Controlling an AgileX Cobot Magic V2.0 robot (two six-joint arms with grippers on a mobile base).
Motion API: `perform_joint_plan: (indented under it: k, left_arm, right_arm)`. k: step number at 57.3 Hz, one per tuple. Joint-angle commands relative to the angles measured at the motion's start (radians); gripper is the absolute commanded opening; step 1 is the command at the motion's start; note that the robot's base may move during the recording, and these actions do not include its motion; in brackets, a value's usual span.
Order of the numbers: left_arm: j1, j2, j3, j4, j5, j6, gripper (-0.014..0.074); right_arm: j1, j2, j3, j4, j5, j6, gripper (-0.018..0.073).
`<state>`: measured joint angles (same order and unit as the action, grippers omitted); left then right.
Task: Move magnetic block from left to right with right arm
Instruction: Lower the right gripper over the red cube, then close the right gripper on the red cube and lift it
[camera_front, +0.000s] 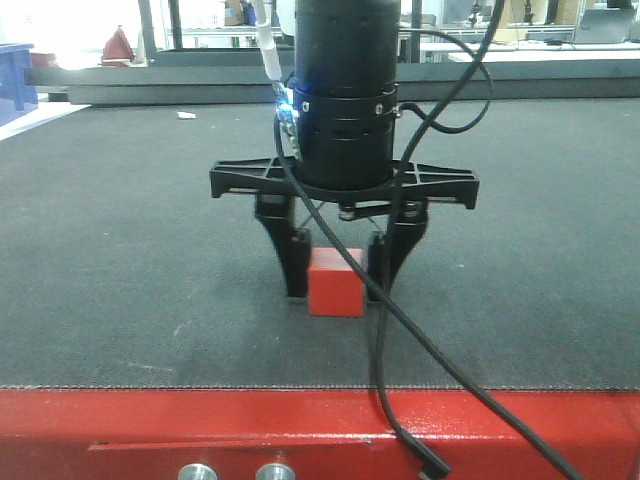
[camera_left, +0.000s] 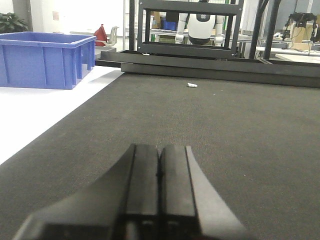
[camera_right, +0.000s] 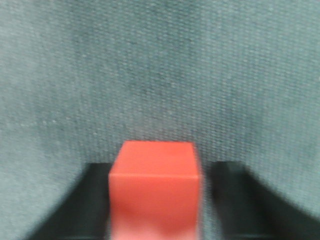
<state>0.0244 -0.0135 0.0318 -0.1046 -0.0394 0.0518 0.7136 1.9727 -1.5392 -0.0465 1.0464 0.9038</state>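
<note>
The jaws of the right gripper (camera_front: 337, 288) stand released astride the small, smooth red-orange magnetic block (camera_front: 337, 283). It sits on the bench (camera_front: 120, 250), on coarse dark matting near the red front edge (camera_front: 200, 420), with open matting all round. The jaws of the left gripper (camera_left: 159, 200) are clenched together.

**Cut-offs, blur, tiny bits**

Front view: right arm (camera_front: 345, 100) cropped at 12 o'clock; cable (camera_front: 470, 395) runs off at 5 o'clock. White scrap (camera_front: 186, 115) at 10 o'clock is too small to identify.

Right wrist view: block (camera_right: 152, 190) blurred, bottom cropped at 6 o'clock. Right gripper (camera_right: 159, 172) fingers (camera_right: 240, 200) are soft dark shapes, cropped low; finger-block contact can't be told.

Left wrist view: left gripper (camera_left: 159, 200) blurred, base cropped at 6 o'clock. Bin (camera_left: 45, 60) cropped at 9 o'clock. Scrap (camera_left: 192, 85) unidentifiable.
</note>
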Motion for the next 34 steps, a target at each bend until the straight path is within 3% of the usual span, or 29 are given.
perform_joint_plan:
  k: [1, 17, 26, 34]
  left_arm:
    - [-0.008, -0.008, 0.008, -0.005, -0.086, 0.000, -0.0126]
    - [-0.008, -0.008, 0.008, -0.005, -0.086, 0.000, -0.0126]
    - [-0.008, -0.008, 0.008, -0.005, -0.086, 0.000, -0.0126]
    - [-0.008, -0.008, 0.008, -0.005, -0.086, 0.000, -0.0126]
  right_arm:
    - [0.002, -0.054, -0.034, -0.039, 0.012, 0.000, 0.0341]
    - [0.018, -0.089, -0.032, -0.059, 0.027, -0.021, 0.0334]
    - [0.018, -0.190, 0.016, -0.090, 0.026, -0.120, 0.0334]
    - [-0.004, -0.350, 0.144, -0.103, -0.062, -0.211, 0.0334]
